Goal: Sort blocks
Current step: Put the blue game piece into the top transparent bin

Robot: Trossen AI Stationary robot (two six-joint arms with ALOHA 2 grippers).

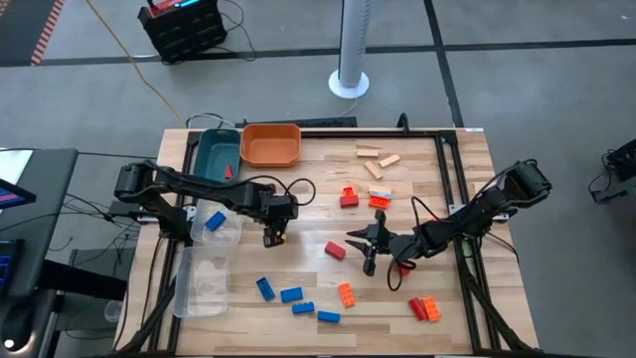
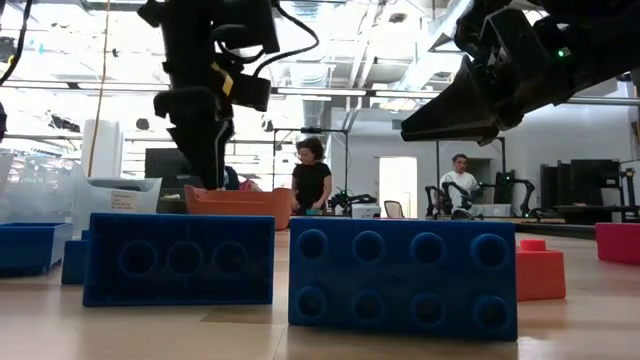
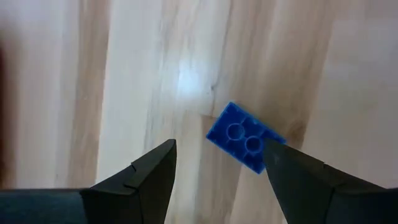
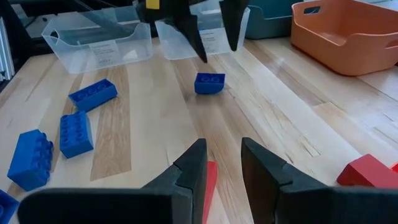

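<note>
Hovering left gripper (image 3: pixel 217 177), fingers spread, directly above small blue block (image 3: pixel 244 137), offset toward one finger; right gripper (image 4: pixel 222 163) nearly closed, empty, farther off.

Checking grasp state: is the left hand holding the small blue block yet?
No. The left hand hangs open above the small blue block, which lies on the table between its fingers.

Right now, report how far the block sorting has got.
Early. One blue block already lies in a clear tray, and something red shows in the teal tray.

In hand: the left tool hangs open over a small blue block on the table, not gripping it. The right tool holds nothing.

Left: the blue group, the red and orange blocks and the wooden blocks lie loose. The orange tray looks empty.
</note>
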